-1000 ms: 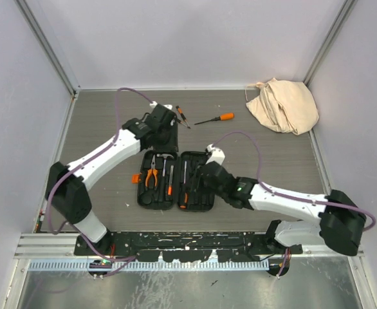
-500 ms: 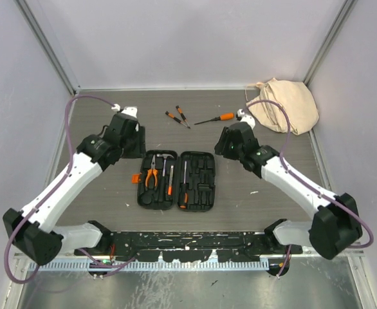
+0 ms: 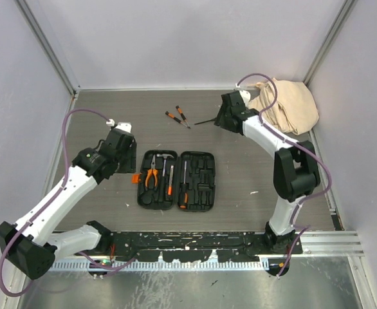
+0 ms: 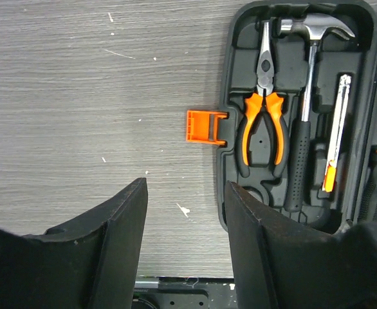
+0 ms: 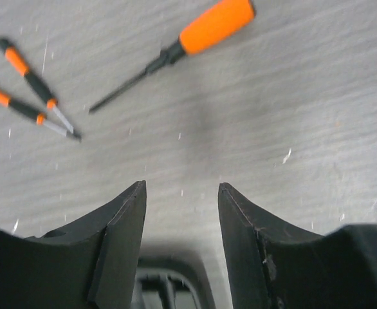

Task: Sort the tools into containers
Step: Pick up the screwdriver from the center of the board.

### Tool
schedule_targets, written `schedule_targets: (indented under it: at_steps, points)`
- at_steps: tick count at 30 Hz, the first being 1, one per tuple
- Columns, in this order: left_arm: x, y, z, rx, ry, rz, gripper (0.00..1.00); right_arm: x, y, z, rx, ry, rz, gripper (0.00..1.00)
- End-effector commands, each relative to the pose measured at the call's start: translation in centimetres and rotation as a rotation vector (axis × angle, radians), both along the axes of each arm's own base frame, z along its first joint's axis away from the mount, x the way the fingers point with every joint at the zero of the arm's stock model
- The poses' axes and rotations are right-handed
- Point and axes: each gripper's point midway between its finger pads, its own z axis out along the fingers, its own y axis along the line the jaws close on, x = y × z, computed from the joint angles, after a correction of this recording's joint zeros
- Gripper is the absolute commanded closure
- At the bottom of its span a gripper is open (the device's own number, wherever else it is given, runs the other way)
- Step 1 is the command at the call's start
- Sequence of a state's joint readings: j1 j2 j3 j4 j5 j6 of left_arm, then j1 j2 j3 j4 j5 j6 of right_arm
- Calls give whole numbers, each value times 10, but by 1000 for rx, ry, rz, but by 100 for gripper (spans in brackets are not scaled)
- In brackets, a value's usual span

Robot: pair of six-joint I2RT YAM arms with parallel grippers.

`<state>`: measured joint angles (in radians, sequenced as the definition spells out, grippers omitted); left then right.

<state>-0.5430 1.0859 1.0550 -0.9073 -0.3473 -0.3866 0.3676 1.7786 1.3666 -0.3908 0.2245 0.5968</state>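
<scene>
I judge fetch step in hand. Right gripper (image 5: 181, 193) jaws apart, empty, upper centre of frame near large screwdriver (image 5: 175, 48); left gripper (image 4: 185, 193) likewise, beside case (image 4: 226, 206). Next: lower, straddle handle.

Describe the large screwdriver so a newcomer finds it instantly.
Start at the beige cloth bag in the far right corner. Just left of it lies the large screwdriver. Unlike the two small screwdrivers nearby, its handle is thick and wholly orange.
</scene>
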Motion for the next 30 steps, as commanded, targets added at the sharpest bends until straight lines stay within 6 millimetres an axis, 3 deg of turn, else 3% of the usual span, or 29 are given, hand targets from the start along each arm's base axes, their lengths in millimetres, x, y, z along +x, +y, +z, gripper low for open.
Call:
schedule_targets:
  at_steps: [1, 3, 5, 9, 16, 24, 30]
  points:
    - [1, 14, 8, 50, -34, 27, 48, 52, -18, 32, -65, -123, -102, 46]
    - [-2, 15, 7, 52, -29, 27, 48, 69, -17, 32, -113, -122, 6, 44]
    - [-3, 15, 6, 47, -32, 27, 47, 79, -3, 27, -44, -98, 204, 44]
    - [-4, 15, 7, 37, -40, 25, 46, 95, 0, 23, 26, -130, 413, 39]
    - [-5, 12, 3, 32, -24, 13, 46, 114, -10, 6, -221, -109, 685, 28]
    - [-5, 11, -1, 37, -9, 11, 45, 127, -21, -21, -387, -57, 840, 27]
    - [-3, 11, -4, 48, 6, 10, 46, 132, -17, -24, -404, -71, 910, 27]
